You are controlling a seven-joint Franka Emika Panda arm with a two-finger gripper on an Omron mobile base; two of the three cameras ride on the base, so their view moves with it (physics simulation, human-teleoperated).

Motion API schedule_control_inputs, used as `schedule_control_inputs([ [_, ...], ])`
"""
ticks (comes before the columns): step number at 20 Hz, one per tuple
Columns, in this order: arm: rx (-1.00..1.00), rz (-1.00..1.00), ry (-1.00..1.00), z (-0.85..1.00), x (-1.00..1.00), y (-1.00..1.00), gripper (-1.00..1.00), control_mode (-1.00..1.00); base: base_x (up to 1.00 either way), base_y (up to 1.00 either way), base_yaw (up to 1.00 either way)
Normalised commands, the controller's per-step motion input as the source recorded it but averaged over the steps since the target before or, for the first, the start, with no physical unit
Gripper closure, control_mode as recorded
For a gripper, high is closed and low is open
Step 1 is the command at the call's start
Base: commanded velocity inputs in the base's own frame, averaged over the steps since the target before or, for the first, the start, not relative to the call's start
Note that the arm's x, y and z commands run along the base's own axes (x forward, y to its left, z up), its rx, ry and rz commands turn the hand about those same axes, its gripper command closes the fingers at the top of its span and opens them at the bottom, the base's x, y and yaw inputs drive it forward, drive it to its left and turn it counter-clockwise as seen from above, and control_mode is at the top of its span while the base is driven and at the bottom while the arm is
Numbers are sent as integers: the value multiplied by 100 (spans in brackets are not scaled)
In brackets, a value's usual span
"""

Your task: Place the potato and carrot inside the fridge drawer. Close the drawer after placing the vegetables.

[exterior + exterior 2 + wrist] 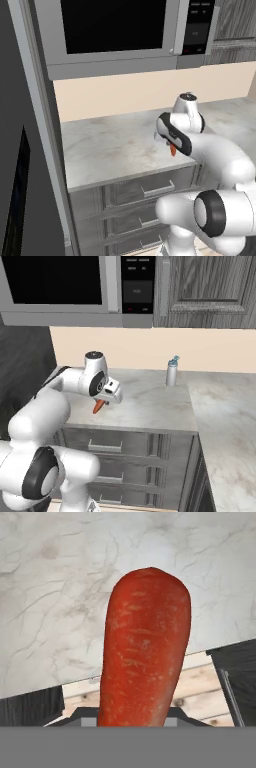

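Carrot (145,652), red-orange, tapered, faintly ridged

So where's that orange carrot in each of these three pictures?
Left base view: the carrot hangs below the gripper, right of centre, over the counter's front edge.
Right base view: carrot left of centre, pointing down under the gripper.
Hand view: carrot fills the centre.
Shared landmark: the marble counter.
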Motion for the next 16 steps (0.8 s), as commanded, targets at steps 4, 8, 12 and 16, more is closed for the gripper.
schedule_control_inputs([
  [4,0,0,-7,77,-100,0,100,-100,0,0,0],
  [8,0,0,-1,50,-99,1,100,-100,0,0,0],
  [12,0,0,0,1,-85,1,100,-100,0,0,0],
  [16,-2,0,2,-1,-31,23,100,-100,0,0,0],
])
